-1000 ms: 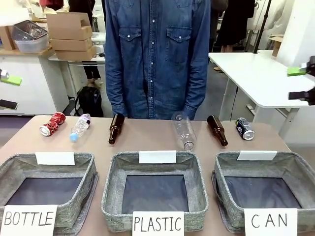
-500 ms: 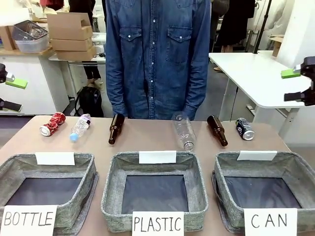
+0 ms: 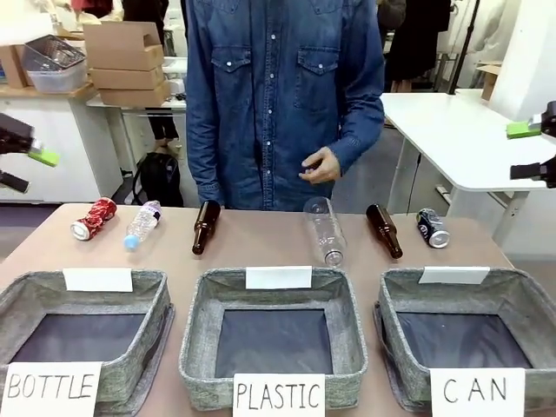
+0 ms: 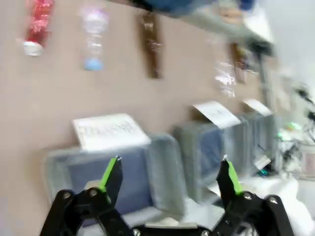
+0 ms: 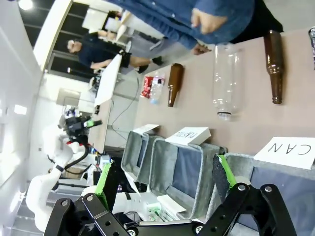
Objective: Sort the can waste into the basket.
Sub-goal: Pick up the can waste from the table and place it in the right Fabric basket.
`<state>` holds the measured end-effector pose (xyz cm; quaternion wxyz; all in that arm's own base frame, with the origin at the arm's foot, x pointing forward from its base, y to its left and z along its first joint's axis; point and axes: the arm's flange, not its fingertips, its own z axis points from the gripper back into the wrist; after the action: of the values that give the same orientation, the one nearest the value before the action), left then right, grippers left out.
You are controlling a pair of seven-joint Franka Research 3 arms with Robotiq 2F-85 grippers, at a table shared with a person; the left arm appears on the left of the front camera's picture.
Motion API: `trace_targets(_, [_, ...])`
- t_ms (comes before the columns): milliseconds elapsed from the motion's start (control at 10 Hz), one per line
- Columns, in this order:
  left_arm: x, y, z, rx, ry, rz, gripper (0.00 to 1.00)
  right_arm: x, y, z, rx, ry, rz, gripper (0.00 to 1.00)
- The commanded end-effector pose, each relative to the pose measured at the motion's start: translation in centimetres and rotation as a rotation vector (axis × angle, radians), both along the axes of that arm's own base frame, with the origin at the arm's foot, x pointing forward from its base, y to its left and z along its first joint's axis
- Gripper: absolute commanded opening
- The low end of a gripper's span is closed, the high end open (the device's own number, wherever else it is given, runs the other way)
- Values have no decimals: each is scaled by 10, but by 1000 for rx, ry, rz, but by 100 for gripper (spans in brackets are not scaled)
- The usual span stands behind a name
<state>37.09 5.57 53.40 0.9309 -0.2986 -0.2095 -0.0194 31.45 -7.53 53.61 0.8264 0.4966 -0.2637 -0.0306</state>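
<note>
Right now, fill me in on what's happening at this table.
Nothing is being handled. The left claw and right claw hover open at either side of the table, holding nothing. The red can lies at the far left, the dark can at the far right, just beyond the CAN basket; neither is in it. The person stands across the table, one hand raised at the waist, touching nothing.

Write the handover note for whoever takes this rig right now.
Left gripper: open, empty, up in the air at the left.
Right gripper: open, empty, up in the air at the right.
Red can: lying at the table's far left.
Dark can: lying far right, just behind the CAN basket, which holds nothing.
Done: nothing. Left: both cans into that basket.
</note>
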Motion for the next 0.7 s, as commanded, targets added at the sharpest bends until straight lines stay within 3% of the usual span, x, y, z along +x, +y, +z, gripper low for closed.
trace_targets(0, [77, -1, -21, 679, 202, 503, 100, 4, 1, 0, 6, -32, 12, 100])
trace_targets(100, [95, -3, -29, 746, 226, 491, 100, 4, 1, 0, 6, -32, 12, 100])
trace_targets(200, [101, -1, -28, 777, 204, 502, 100, 4, 1, 0, 6, -32, 12, 100])
trace_targets(300, [108, 8, -21, 658, 170, 601, 100, 4, 1, 0, 6, -32, 12, 100])
trace_targets(400, [100, -2, -35, 398, -49, 237, 100, 4, 1, 0, 6, -32, 12, 100])
trace_targets(600, [100, -2, -35, 398, -49, 237, 100, 4, 1, 0, 6, -32, 12, 100])
